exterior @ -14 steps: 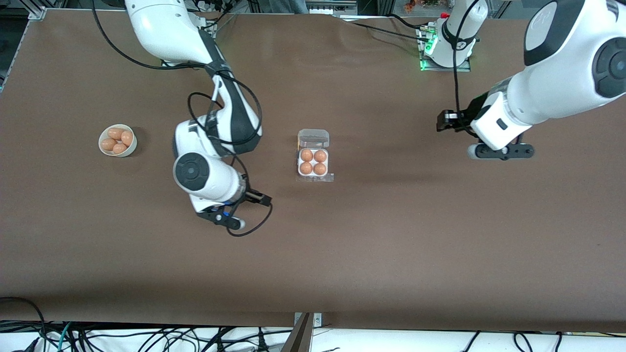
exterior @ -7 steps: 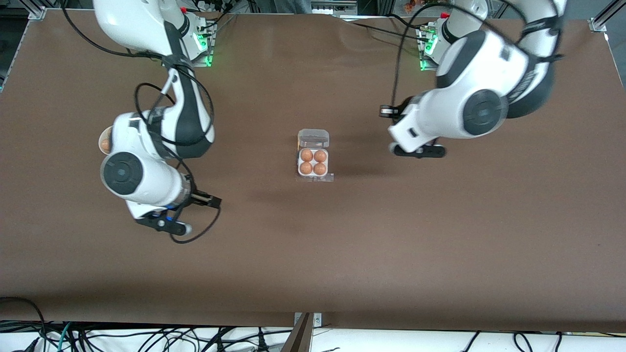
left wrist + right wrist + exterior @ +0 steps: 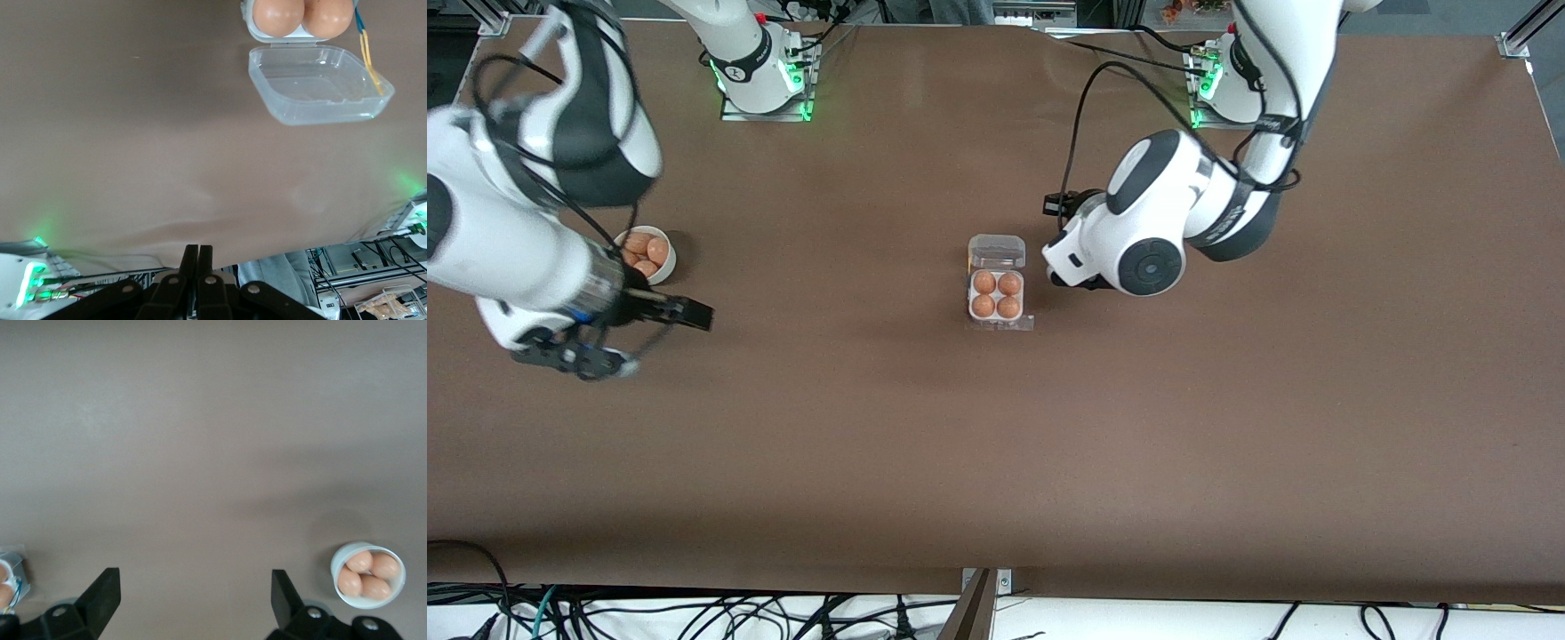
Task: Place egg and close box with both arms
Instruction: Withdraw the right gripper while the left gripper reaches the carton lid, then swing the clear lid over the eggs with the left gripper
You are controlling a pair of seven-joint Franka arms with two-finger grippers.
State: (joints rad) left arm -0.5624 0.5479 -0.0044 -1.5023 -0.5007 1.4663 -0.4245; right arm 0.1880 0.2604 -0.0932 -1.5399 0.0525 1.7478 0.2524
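The box [image 3: 996, 295] sits mid-table with its clear lid [image 3: 997, 252] swung open and flat. Every cell holds an orange-brown egg [image 3: 984, 283]; I cannot tell which one is the task's egg. In the left wrist view the lid [image 3: 320, 83] and two eggs [image 3: 277, 15] show. My left gripper [image 3: 197, 257] is shut on nothing; its wrist [image 3: 1138, 253] hangs beside the box toward the left arm's end. My right gripper [image 3: 193, 590] is open and empty over bare table by the bowl [image 3: 368, 575].
A round white bowl [image 3: 665, 267] with several more eggs stands toward the right arm's end of the table. Black cables trail from both arms. Brown tabletop stretches all round the box.
The right arm swung away from the box toward the bowl's end, still open. The left arm came in from its end to beside the box, and its gripper closed.
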